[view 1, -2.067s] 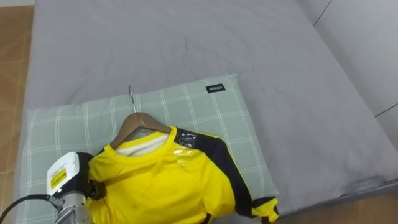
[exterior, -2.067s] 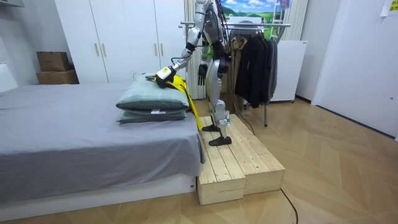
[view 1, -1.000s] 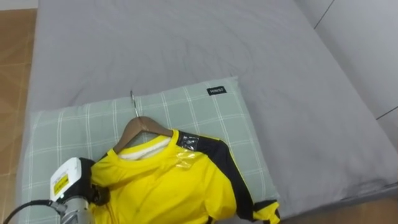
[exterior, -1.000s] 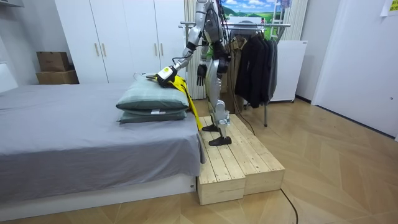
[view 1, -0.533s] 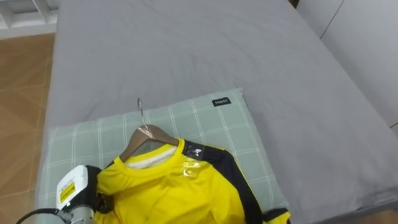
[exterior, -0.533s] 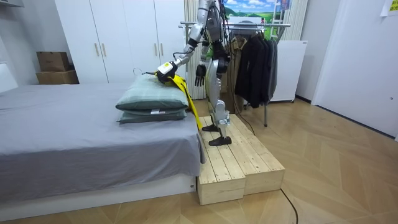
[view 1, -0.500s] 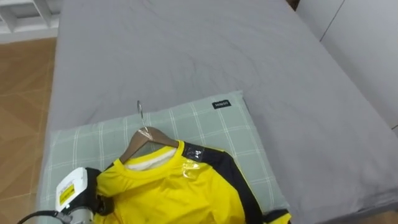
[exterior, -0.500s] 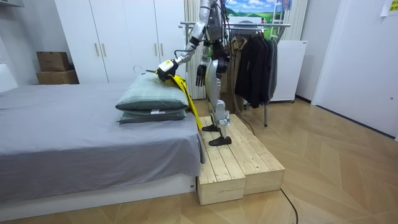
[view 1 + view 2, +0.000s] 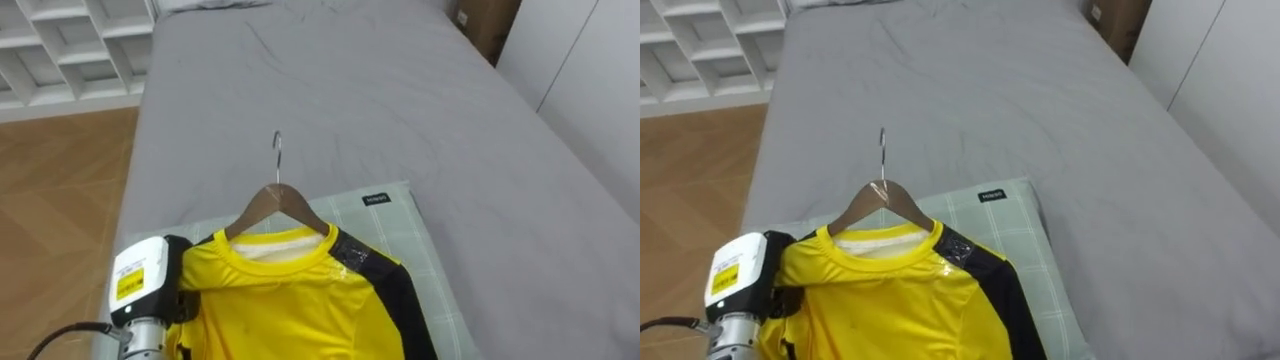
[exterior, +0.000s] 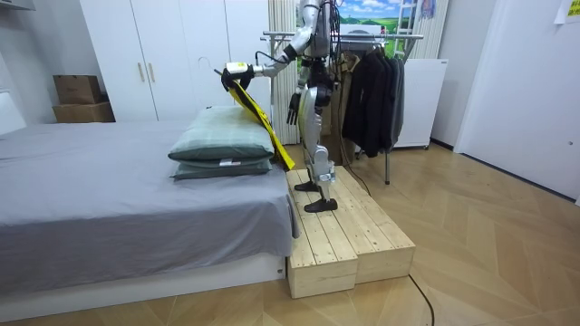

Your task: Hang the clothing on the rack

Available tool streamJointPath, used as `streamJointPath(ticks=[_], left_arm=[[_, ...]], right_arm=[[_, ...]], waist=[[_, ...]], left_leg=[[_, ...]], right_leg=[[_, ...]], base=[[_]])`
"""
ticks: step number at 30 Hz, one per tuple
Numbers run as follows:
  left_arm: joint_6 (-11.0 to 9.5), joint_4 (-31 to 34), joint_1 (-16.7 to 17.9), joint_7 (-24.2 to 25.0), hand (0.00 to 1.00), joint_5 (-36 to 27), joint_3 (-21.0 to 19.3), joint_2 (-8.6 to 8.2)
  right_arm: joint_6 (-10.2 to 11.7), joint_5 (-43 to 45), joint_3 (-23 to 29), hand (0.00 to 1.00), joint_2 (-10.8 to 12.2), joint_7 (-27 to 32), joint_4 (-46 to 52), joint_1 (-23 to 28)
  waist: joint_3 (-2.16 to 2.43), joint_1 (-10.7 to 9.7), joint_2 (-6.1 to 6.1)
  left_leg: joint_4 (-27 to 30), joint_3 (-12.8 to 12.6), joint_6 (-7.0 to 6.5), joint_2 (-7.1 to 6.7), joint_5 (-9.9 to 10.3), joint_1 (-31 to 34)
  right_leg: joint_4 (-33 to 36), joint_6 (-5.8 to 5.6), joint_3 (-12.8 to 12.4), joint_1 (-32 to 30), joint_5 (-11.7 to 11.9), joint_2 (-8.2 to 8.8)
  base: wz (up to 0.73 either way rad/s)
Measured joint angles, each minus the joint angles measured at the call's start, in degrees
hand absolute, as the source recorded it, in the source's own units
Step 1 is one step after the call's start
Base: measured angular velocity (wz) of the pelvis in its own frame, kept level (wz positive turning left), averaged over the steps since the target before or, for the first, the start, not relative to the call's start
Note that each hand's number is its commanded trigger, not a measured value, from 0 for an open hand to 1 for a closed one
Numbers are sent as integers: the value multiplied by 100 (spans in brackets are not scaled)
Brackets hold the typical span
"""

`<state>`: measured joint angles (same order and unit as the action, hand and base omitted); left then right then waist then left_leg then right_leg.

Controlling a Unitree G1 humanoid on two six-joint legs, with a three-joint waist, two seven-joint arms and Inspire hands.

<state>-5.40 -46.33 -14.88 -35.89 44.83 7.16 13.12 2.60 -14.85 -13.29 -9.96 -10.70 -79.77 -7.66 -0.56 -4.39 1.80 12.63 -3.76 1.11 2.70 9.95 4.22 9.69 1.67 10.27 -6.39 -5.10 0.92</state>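
Note:
A yellow shirt (image 9: 290,300) with a black sleeve hangs on a wooden hanger (image 9: 278,200) whose metal hook (image 9: 277,150) points away from me. My left hand (image 9: 150,290) is shut on the shirt's shoulder, over the hanger's end. In the room view the left hand (image 10: 237,69) holds the shirt (image 10: 256,118) up above the green checked pillows (image 10: 217,145), and its hem trails down past the bed's edge. My right hand (image 10: 292,107) hangs open at my side. I stand on a wooden platform (image 10: 349,240) between the bed and a clothes rack (image 10: 372,36).
The grey bed (image 9: 350,90) stretches ahead, with the pillow (image 9: 415,230) under the shirt. Dark clothes (image 10: 372,100) hang on the rack behind me. White shelves (image 9: 70,50) stand beyond the bed, and white wardrobes (image 10: 181,54) and a cardboard box (image 10: 77,91) line the wall.
My left arm has lifted the shirt and hanger off the pillow to about waist height. The eye views have tipped up and show more of the bed's far end.

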Motion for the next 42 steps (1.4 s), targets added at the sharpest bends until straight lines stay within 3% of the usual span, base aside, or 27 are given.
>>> streamJointPath(ticks=[3,6,17,23,25,28,31,42], left_arm=[[9,55,30,1,100,82,-23,2],[23,601,318,2,100,85,-1,30],[40,1741,1031,-5,100,90,-22,136],[-19,1861,1053,-5,100,69,-24,146],[-38,1862,1059,-5,100,69,-33,147],[-114,1861,1059,-5,100,18,-45,147],[-139,1862,1059,-4,100,-44,-72,146],[-229,1927,1059,-10,100,-468,-303,173]], right_arm=[[-16,-63,123,0,0,-21,0,103],[-25,-59,190,0,-50,-72,0,155],[-65,-78,456,0,-127,-118,-4,361],[-13,-115,561,0,-98,-119,3,456],[-6,-100,592,0,-90,-122,51,523],[-4,-98,636,0,-73,-116,184,619],[-5,-97,719,0,-28,-108,201,670],[59,102,911,0,-33,190,218,700]], waist=[[20,1,32],[40,-30,59],[47,-22,68],[31,-69,27],[49,-60,-12],[13,-62,-82],[49,-68,-141],[47,-57,-68]], left_leg=[[-66,36,0,-7,0,-166],[-148,96,-1,-29,0,-296],[-312,214,-4,-40,-1,-682],[-328,198,-4,-47,-1,-873],[-329,168,-3,-45,0,-911],[-330,137,-3,-44,0,-990],[-330,128,-5,-44,4,-999],[-410,147,-17,-40,21,-1027]], right_leg=[[-22,-14,1,154,-10,2],[-69,-25,-12,260,-11,2],[-208,-56,30,667,-35,-24],[-205,-63,58,848,-80,-11],[-195,-62,39,871,-95,-13],[-195,-64,-3,932,-96,-17],[-191,-66,-20,937,-98,-19],[-170,-65,-41,935,-94,-35]], base=[[0],[0],[3],[1],[-6],[-6],[-1],[0]])
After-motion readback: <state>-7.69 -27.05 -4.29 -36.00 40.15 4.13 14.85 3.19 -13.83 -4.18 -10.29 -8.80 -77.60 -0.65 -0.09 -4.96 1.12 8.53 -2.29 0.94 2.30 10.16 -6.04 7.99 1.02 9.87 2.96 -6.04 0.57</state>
